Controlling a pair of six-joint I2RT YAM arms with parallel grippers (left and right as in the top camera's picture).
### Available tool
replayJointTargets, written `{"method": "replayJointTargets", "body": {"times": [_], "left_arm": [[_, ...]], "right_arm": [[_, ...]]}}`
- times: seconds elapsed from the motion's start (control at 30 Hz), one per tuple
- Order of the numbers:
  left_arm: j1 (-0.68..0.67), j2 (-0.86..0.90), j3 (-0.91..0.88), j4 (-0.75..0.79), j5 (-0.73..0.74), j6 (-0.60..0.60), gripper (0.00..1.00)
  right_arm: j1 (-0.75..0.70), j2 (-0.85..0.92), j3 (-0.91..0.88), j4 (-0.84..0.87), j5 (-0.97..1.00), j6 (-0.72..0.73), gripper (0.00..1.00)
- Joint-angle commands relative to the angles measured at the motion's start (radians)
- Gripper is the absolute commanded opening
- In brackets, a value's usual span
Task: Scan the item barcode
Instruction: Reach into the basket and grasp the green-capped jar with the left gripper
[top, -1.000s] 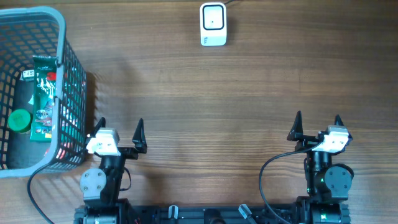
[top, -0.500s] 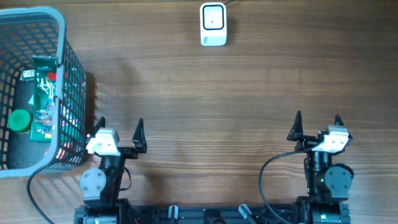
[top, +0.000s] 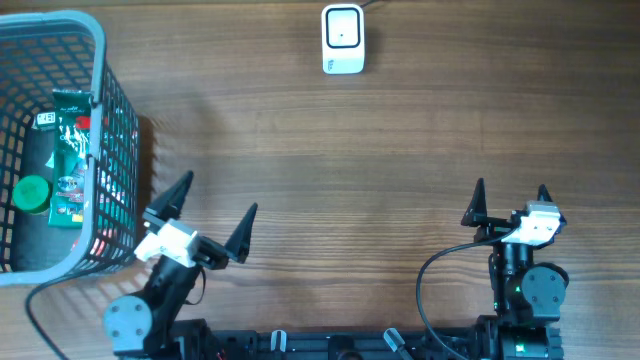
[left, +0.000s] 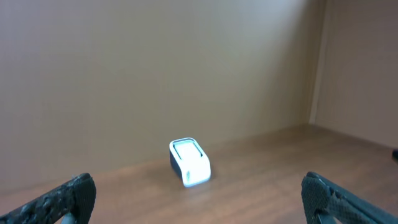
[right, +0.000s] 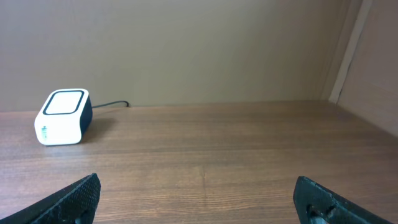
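Green printed packet (top: 70, 160), lying inside grey plastic mesh basket (top: 100, 60) at left of brown wooden table (top: 400, 150); white box-shaped barcode scanner (top: 342, 38) at far edge. Left gripper (top: 218, 194) and right gripper (top: 510, 188): jaws spread wide, empty, touching nothing.

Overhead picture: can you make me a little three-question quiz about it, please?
1. True or false: the white scanner lies inside the grey basket.
2. Which is nearer the basket: A, the left gripper, or B, the right gripper?
3. Fill in: the round cap in the basket is ____.
Key: 1 false; 2 A; 3 green.
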Motion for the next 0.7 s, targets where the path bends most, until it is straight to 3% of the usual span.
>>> {"method": "replayJointTargets", "body": {"times": [0.0, 0.13, 0.23, 0.3, 0.37, 0.47, 0.53, 0.6, 0.67], "left_arm": [[0.005, 0.165, 0.169, -0.006, -0.061, -0.092, 1.00], [0.005, 0.443, 0.416, -0.105, -0.091, -0.154, 1.00], [0.005, 0.742, 0.802, -0.446, -0.225, -0.175, 1.00], [0.005, 0.883, 0.997, -0.610, -0.200, -0.173, 1.00], [0.005, 0.965, 1.077, -0.724, -0.189, -0.172, 1.00], [0.005, 1.003, 1.080, -0.686, -0.196, -0.185, 1.00], [0.005, 1.003, 1.110, -0.669, -0.364, -0.311, 1.00], [0.011, 1.007, 1.168, -0.684, -0.707, -0.448, 1.00], [0.051, 1.015, 1.208, -0.696, -0.864, -0.486, 1.00]], "right_arm": [[-0.002, 0.002, -0.002, 0.002, -0.014, -0.011, 1.00], [-0.002, 0.002, -0.002, 0.002, -0.014, -0.011, 1.00], [-0.002, 0.002, -0.002, 0.002, -0.014, -0.011, 1.00], [-0.002, 0.002, -0.002, 0.002, -0.014, -0.011, 1.00], [-0.002, 0.002, -0.002, 0.002, -0.014, -0.011, 1.00], [-0.002, 0.002, -0.002, 0.002, -0.014, -0.011, 1.00], [-0.002, 0.002, -0.002, 0.002, -0.014, -0.011, 1.00], [-0.002, 0.002, -0.002, 0.002, -0.014, -0.012, 1.00], [-0.002, 0.002, -0.002, 0.002, -0.014, -0.011, 1.00]]}}
